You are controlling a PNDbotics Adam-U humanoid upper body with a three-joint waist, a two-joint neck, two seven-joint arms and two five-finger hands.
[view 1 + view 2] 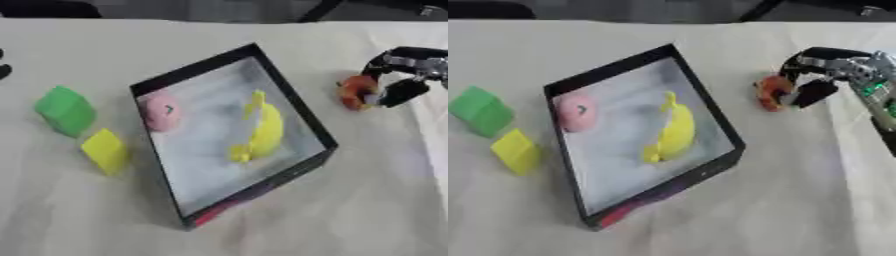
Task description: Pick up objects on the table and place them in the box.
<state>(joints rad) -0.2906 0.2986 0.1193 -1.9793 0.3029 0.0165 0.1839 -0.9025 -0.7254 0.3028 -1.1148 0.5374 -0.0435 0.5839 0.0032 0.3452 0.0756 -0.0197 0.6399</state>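
Orange round toy (773,93), at the black-walled box's (710,116) three o'clock, sits pinched in our right hand (820,75); we should lift it clear of the rim.

The box (293,107) sits tilted in the middle of the frame, its black walls ringing a pale floor. A pink round thing (162,112) fills the box's upper-left corner and a yellow banana-shaped thing (262,131) lies down the centre; the lower part of the floor is bare. Left of the box, a green block (65,110) and a yellow block (106,150) stand close together. The right hand (820,75), curled round an orange thing (773,92), occupies the upper right. Bare tabletop (367,200) spans the lower frame.
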